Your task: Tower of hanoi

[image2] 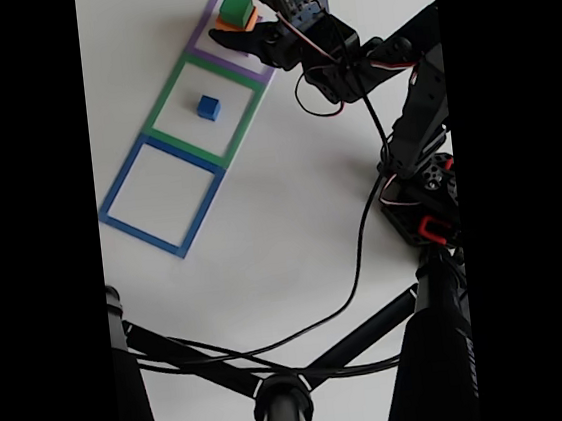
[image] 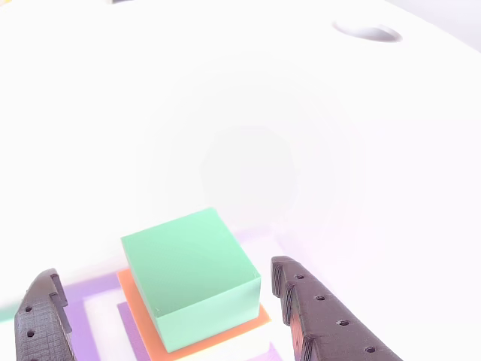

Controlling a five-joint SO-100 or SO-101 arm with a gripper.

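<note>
- Straddling the green cube (image: pixel 192 274) with fingers spread wide, the gripper (image: pixel 169 308) is gripping nothing.
- Sitting on the orange cube (image2: pixel 239 22) inside the purple outline (image2: pixel 204 34), green looks placed.
- Waiting in the green outline (image2: pixel 171 99), the blue cube (image2: pixel 209 106) is seemingly left to stack.

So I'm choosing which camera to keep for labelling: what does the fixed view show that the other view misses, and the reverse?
Fixed view alone: the blue cube inside the green outline, the blue outline, the arm's body and cable.

Other view alone: the green cube seen close, with the gripper fingers on either side of it and apart from it.

Shared: green cube on the orange cube inside the purple outline, gripper open around them.
</note>
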